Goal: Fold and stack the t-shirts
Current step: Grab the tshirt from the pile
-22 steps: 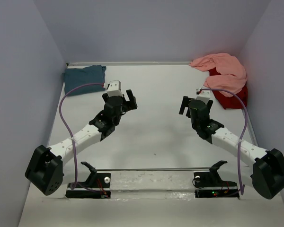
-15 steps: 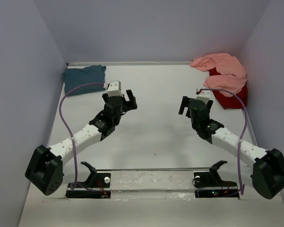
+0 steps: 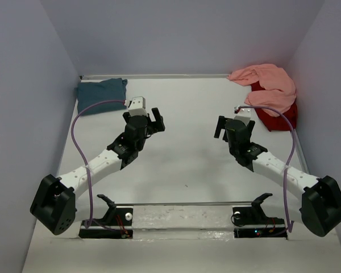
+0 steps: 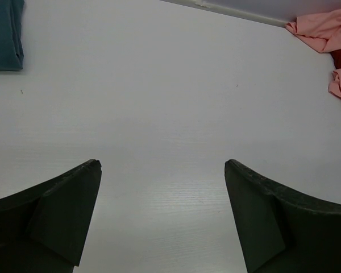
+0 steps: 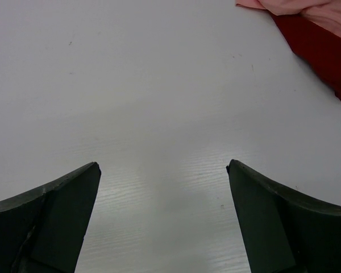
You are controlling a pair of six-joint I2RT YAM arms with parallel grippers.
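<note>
- Finds the teal t-shirt (image 3: pixel 101 95) in the far left corner of the bench (image 3: pixel 187 165), flat and squared off into a neat rectangle. Looks folded already, and probably parked there as the base of the stack.
- Finds the salmon-pink t-shirt (image 3: pixel 267 85) bunched up in the far right corner, draped over the dark red t-shirt (image 3: pixel 279 119), with the red showing along the near side and at the left. Reads as the unfolded heap, with both shirts yet to be done.
- Puts the task at about a third done, judging by that count.
- Shows the left tool (image 4: pixel 162 164) hovering over bare bench left of centre, fingers spread wide, gripping nothing and touching nothing.
- Shows the right tool (image 5: pixel 162 165) likewise spread wide and empty, over bare bench near the pink-and-red heap but apart from it. Suggests a reach for the pink shirt next, as the top layer.
- Takes the overhead view to see all three shirts and both tools at once.
- Catches, in the left wrist view, the teal edge at upper left and pink folds with a sliver of red at upper right.
- Catches, in the right wrist view, only red and a strip of pink in the upper right corner, with no teal at all.
- Confirms from both wrist views the empty gap between the fingers, harder to judge from overhead.
</note>
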